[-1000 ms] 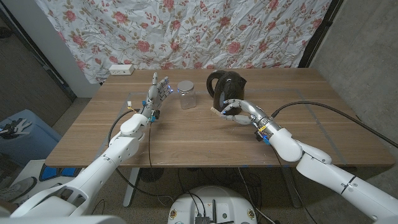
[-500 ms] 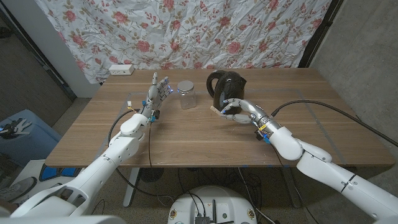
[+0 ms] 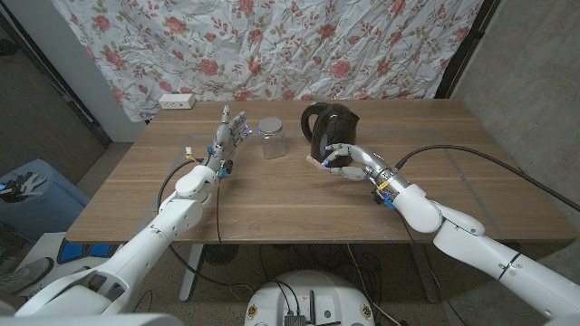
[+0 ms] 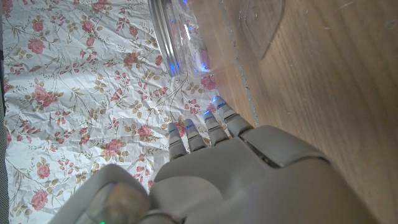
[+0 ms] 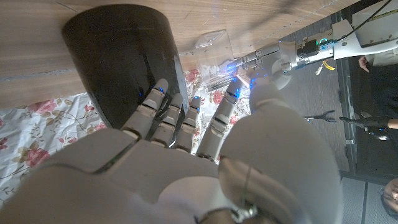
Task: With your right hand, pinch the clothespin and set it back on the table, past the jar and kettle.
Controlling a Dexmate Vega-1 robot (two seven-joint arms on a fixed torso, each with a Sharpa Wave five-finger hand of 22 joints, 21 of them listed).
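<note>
Wooden worktop [image 3: 272, 195] runs bare in front of me up to where my two hands work, and I read the layout from there outward. My right hand [image 3: 339, 161] is out just in front of the black kettle [image 3: 324, 127], fingers curled in, and at its tips I can make out a small pale piece that I take to be the clothespin [image 3: 314, 161], pinched between thumb and finger; it is too small in the head view to be sure how firmly I have it. From my right wrist camera the kettle's dark wall [image 5: 124, 68] stands right past my fingertips [image 5: 155, 93], so I judge the hand is close against it and has to clear it before going deeper. My left hand [image 3: 228, 136] stands upright on its edge with fingers spread and nothing in them, just beside the clear glass jar [image 3: 271, 138]; I think it waits there to stay out of the right arm's way. From its wrist camera the jar [image 4: 186, 37] shows just past my fingertips [image 4: 199, 134]. Jar and kettle stand side by side across the middle, so the open wood behind them is the target. Further back sits a white box [image 3: 176, 100] near the edge, then the flowered cloth [image 3: 272, 45] hanging behind.
</note>
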